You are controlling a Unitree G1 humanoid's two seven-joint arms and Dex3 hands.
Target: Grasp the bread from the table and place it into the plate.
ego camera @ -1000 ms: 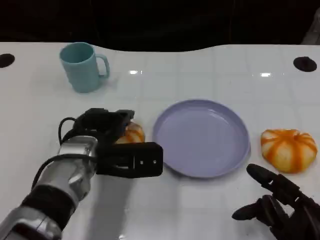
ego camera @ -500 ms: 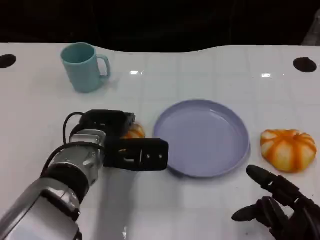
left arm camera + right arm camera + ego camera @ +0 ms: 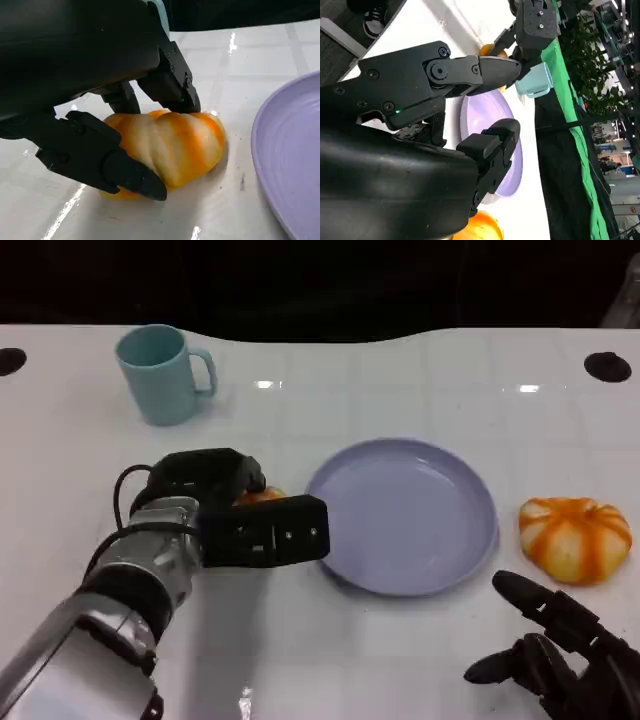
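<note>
Head view: left hand point(image 3: 225, 510) is covering the bread point(image 3: 258, 496) just beside the plate point(image 3: 400, 515); right hand point(image 3: 565, 655) is resting with fingers spread, holding nothing.
Left wrist view: fingers point(image 3: 100, 155) are closing around the bread point(image 3: 170, 142), which is sitting on the table point(image 3: 260, 65).
Right wrist view: right hand point(image 3: 470, 100) is lying slack, nothing in it.

Since one second ago the left hand point(image 3: 235, 515) has closed more over the bread point(image 3: 258, 496), so less of the orange roll shows in the head view than before. In the left wrist view its fingers point(image 3: 107, 160) now press on both sides of the bread point(image 3: 172, 145).
</note>
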